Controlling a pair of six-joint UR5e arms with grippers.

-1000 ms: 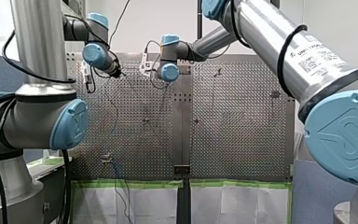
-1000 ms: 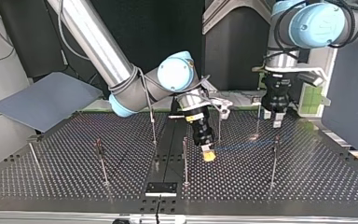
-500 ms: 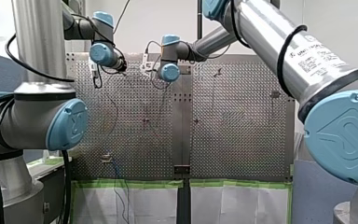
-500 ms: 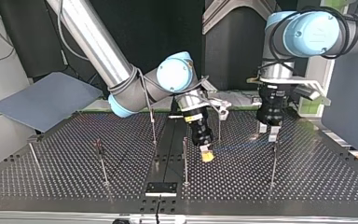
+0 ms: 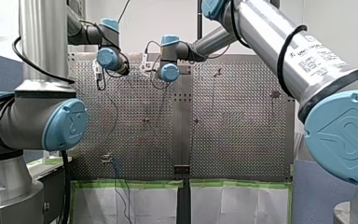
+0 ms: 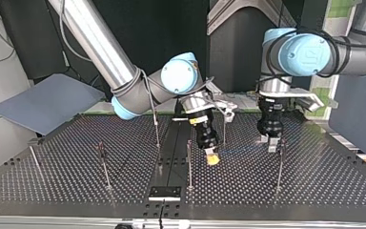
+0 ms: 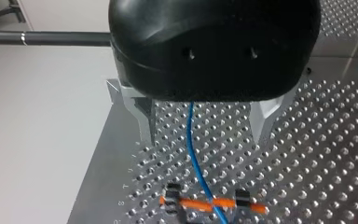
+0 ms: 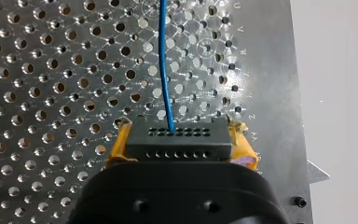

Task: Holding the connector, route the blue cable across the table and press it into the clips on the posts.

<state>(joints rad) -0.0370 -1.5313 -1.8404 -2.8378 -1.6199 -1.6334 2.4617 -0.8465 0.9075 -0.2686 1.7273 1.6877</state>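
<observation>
Your right claw [image 6: 212,158] grips the connector [image 8: 178,140], so keep the blue cable [image 7: 193,154] taut. Your left claw [image 7: 205,126] sits open astride it; centre over the clip [image 7: 172,201].

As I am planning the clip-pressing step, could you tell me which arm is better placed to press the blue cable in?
My left, probably: the left gripper is open with the blue cable running between its fingers, close by a post. The right gripper is shut on the connector.
</observation>
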